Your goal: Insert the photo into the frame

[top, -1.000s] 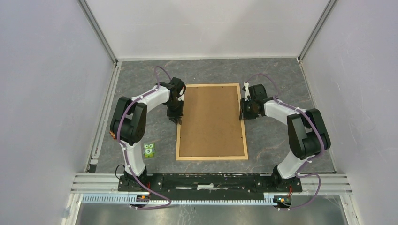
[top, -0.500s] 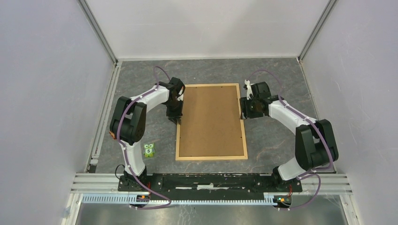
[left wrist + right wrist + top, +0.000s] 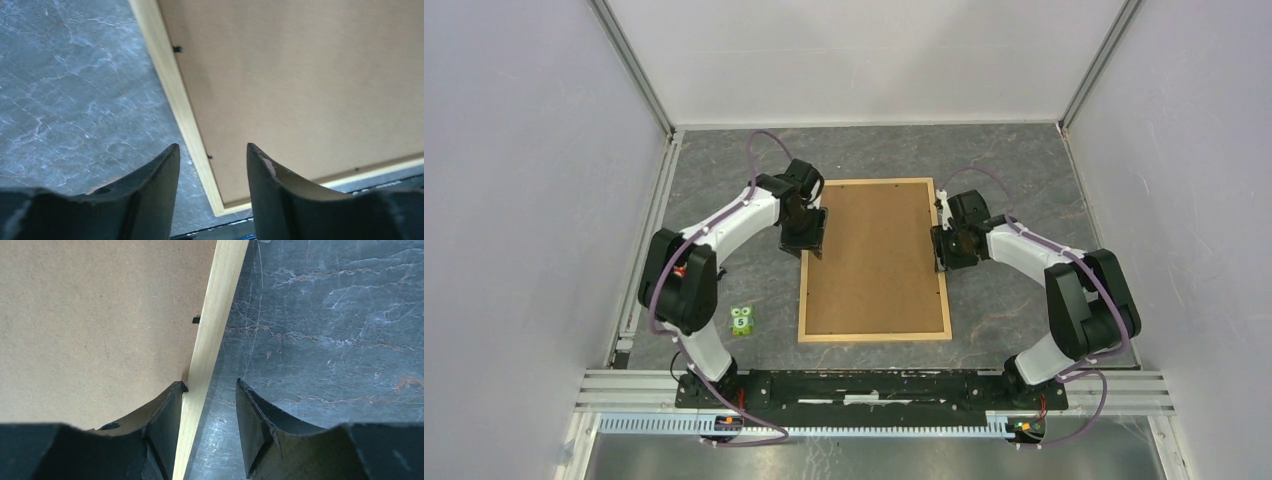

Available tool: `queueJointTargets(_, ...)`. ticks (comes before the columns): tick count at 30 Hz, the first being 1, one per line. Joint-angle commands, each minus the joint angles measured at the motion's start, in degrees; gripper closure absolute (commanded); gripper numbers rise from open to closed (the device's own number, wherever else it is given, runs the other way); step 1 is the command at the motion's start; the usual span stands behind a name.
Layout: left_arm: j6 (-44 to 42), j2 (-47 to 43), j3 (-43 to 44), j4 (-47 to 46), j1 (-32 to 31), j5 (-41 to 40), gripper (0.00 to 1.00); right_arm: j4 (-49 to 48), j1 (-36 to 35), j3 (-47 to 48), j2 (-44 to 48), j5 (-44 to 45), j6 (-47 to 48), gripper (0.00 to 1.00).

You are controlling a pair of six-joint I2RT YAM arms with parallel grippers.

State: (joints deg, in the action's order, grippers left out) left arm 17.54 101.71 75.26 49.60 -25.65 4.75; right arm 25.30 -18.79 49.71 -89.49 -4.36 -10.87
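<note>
**benchrat:** Grey marbled table [image 3: 724, 160], white walls all round, nothing fancy. The frame [image 3: 874, 336] lies flat mid-table, back side up, with the brown backing board [image 3: 874, 260] sitting inside it. No sign of the photo anywhere. It might be under the board, but I can't tell. There's also a little green owl figure [image 3: 742, 320] off to the left, well apart from the frame.

**mdf_mel:** What are the arms doing?

**benchrat:** The left gripper [image 3: 212, 147] is over the left wooden strip with its jaws spread, one finger on each side of it. The right gripper [image 3: 209, 384] is the same on the right strip, jaws apart and gripping nothing. Its inner finger sits right at the board's edge.

**mdf_mel:** How do you reckon that frame handles?

**benchrat:** Light and stiff, I'd guess, but those thin strips would probably rack or twist if only one corner gets lifted. I'd take both long sides at once, about mid-length, which is roughly where the jaws are. The board looks rigid and smooth, and it lies flush, so there's no lip to pinch. A small black tab [image 3: 176, 49] shows on the inner edge and another on the right side, and those look easy to bend. A print would be floppy and would crease easily, so handle it by its edges only.
</note>
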Motion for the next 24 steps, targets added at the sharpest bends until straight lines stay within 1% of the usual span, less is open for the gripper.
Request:
queueJointTargets(1,1.3,-7.4,-0.9,0.1,-4.4,1.3,0.38,-2.5,-1.2,-1.3,-0.9,1.5,-2.0,0.51)
queueJointTargets(3,2.2,-9.4,-1.2,-0.2,-6.5,1.7,0.34,-2.8,-1.7,-1.9,-1.7,2.7,-2.9,0.52)
queueJointTargets(4,2.6,-10.7,-1.6,-1.1,-7.8,1.9,0.33,-2.9,-1.8,-2.2,-2.2,3.6,-3.6,0.56)
queueJointTargets(7,3.6,-14.6,-4.4,-5.9,-12.8,2.0,0.26,-3.7,-1.8,-3.0,-3.0,3.6,-5.9,0.88)
queueJointTargets(8,3.6,-15.8,-5.6,-8.2,-14.5,1.7,0.24,-4.4,-1.8,-3.2,-3.1,2.4,-6.9,0.96)
queueJointTargets(9,3.8,-17.1,-7.1,-11.2,-16.7,1.6,0.22,-4.4,-1.8,-3.0,-3.1,2.0,-7.8,1.0)
queueJointTargets(10,4.2,-18.3,-8.7,-14.6,-18.5,1.0,0.2,-4.0,-1.8,-2.6,-2.9,1.9,-9.2,1.0)
queueJointTargets(12,5.1,-21.7,-13.1,-22.8,-24.1,-1.6,0.14,-3.2,-1.7,-1.2,-2.1,1.1,-10.9,1.0)
queueJointTargets(14,3.2,-24.5,-17.7,-31.3,-31.8,-8.2,0.06,-2.2,-1.7,0.7,-0.8,0.6,-12.7,1.0)
queueJointTargets(16,-0.9,-25.5,-20.5,-37.9,-39.7,-15.1,0.04,-0.9,-1.6,2.5,0.4,-0.4,-14.1,1.0)
queueJointTargets(18,-5.7,-24.5,-21.6,-42.8,-46.2,-20.5,0.03,-0.5,-1.5,3.6,1.3,-2.9,-15.3,1.0)
queueJointTargets(20,-12.5,-22.1,-22.3,-46.8,-52.4,-24.7,0.01,1.1,-1.4,5.0,1.6,-4.3,-16.5,1.0)
queueJointTargets(22,-18.1,-19.0,-22.0,-48.6,-58.1,-29.6,0.0,2.4,-1.3,6.0,1.9,-4.8,-17.8,1.0)
queueJointTargets(24,-22.8,-15.1,-20.5,-49.3,-61.7,-33.3,0.0,3.3,-1.2,6.4,2.9,-4.5,-19.2,1.0)
